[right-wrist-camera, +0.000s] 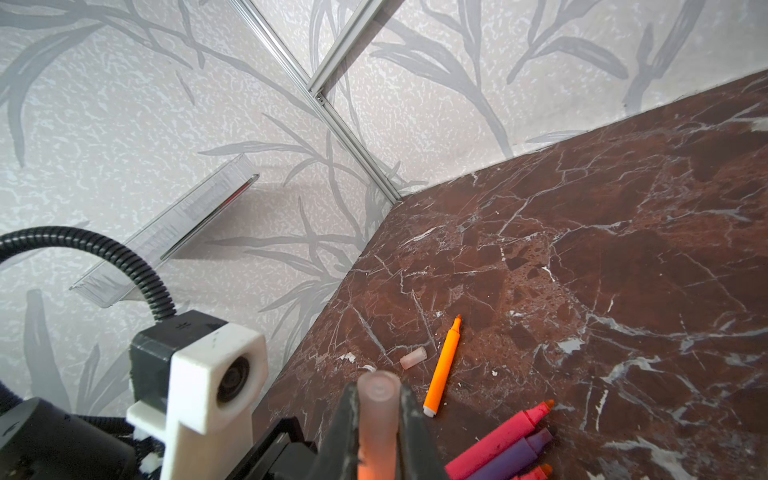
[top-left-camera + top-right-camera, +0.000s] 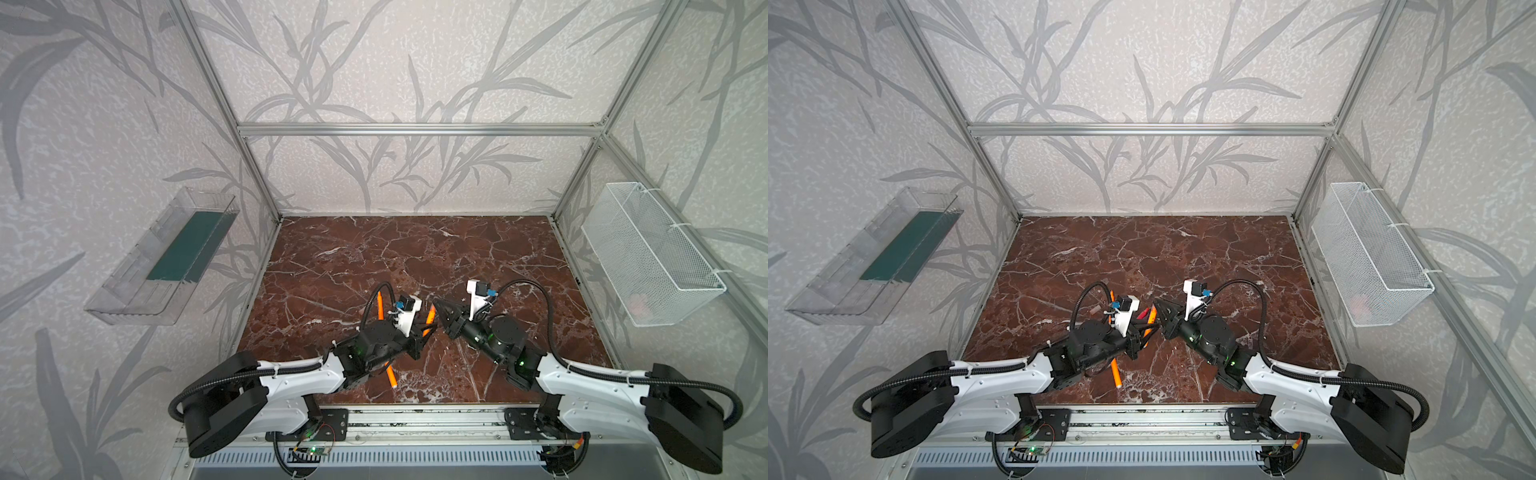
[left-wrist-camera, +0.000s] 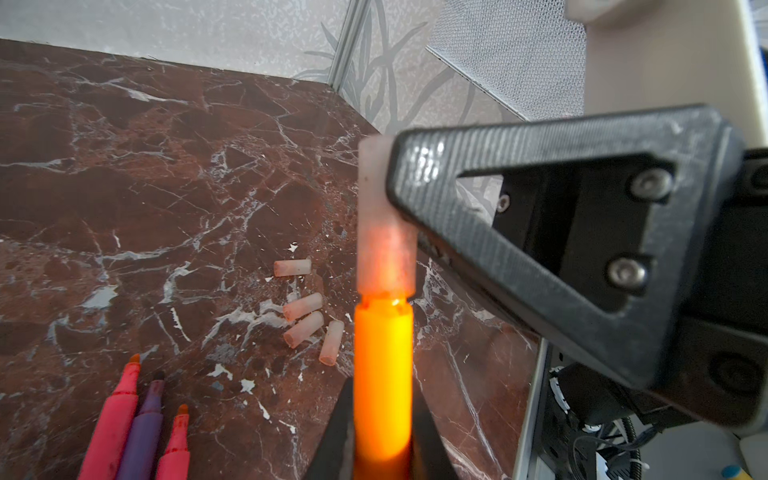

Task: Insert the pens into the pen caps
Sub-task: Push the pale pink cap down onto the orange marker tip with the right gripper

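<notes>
The red-brown marble surface (image 2: 415, 257), glossy and veined with white, carries everything. Above its near middle our two arms meet tip to tip.

The left end effector (image 3: 382, 436) is pinched on the barrel of an orange pen (image 3: 382, 353). The right end effector (image 1: 379, 432) is pinched on a pen cap (image 3: 386, 257). The cap's mouth sits over the pen's tip, and a thin seam shows at the shoulder.

We judge the cap nearly seated. We should press straight along the shared axis, keep both grips firm, and avoid any sideways tilt that could jam the cap's wall.

The barrel is smooth, round, bright plastic. The cap is a frosted, pale, translucent tube with orange glowing through it.

On the surface lie a second orange pen (image 1: 442, 368), pink pens (image 3: 112, 419) flanking a purple pen (image 3: 143, 424), all uncapped, and four loose pen caps (image 3: 302, 306) close together.
</notes>
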`<state>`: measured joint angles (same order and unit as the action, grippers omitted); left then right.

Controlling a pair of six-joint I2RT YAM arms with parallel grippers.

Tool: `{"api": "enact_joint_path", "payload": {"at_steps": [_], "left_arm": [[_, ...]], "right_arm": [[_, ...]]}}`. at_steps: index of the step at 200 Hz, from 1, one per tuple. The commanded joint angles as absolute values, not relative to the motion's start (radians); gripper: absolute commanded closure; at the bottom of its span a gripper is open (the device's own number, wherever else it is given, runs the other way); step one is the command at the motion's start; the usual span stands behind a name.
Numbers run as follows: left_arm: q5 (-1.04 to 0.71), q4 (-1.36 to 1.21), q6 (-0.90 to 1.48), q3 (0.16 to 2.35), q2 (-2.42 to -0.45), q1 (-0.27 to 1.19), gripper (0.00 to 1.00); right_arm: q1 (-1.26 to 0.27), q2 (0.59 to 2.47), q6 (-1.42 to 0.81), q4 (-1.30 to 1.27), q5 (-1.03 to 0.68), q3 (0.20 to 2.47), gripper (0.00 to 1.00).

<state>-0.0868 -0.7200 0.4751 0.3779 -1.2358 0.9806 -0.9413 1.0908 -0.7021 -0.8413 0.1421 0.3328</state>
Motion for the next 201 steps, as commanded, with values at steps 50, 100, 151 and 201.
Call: {"api": "enact_joint_path", "payload": {"at_steps": [50, 100, 151, 201], "left_arm": [[-0.079, -0.837, 0.521, 0.387, -1.252, 0.959, 1.00], [-0.082, -0.845, 0.532, 0.386, -1.254, 0.957, 1.00], [-0.019, -0.713, 0.635, 0.420, -1.250, 0.932, 1.00], [-0.019, -0.693, 0.625, 0.408, -1.218, 0.927, 1.00]], "right_arm": [[-0.983, 1.038, -0.643, -0.759, 0.105, 0.340, 1.00], [-1.011, 1.014, -0.597, -0.663, 0.129, 0.373, 0.86], [-1.011, 0.986, -0.585, -0.562, 0.163, 0.410, 0.36], [-1.011, 0.931, -0.570, -0.509, 0.184, 0.416, 0.18]]}}
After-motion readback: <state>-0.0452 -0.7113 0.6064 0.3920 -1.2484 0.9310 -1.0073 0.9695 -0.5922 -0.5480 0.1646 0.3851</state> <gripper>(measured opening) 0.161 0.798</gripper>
